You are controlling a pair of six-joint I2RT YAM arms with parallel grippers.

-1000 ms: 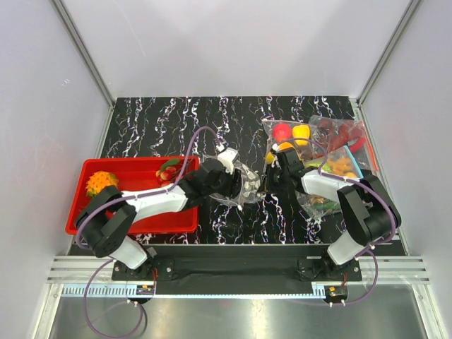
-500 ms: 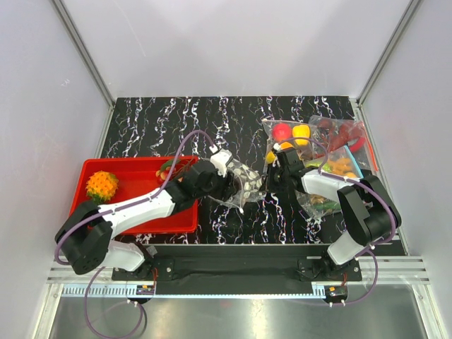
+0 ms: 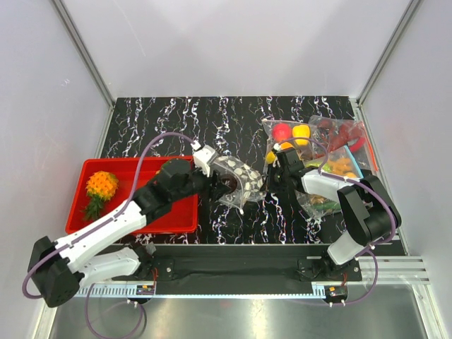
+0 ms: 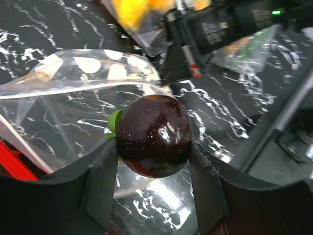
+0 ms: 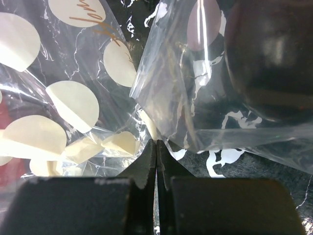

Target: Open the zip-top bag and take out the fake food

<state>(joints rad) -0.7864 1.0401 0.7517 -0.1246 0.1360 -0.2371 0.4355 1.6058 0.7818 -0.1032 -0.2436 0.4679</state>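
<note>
Centre: zip-top bag, dotted side up, right edge pinched in the closed right gripper. At its left end: dark round fake food, clamped between left gripper fingers. Far left: orange fruit in red tray

Your table, black marble-pattern top, red tray at its left near side, heap of clear filled bags at right, dotted zip-top bag between, contact unclear.
</note>
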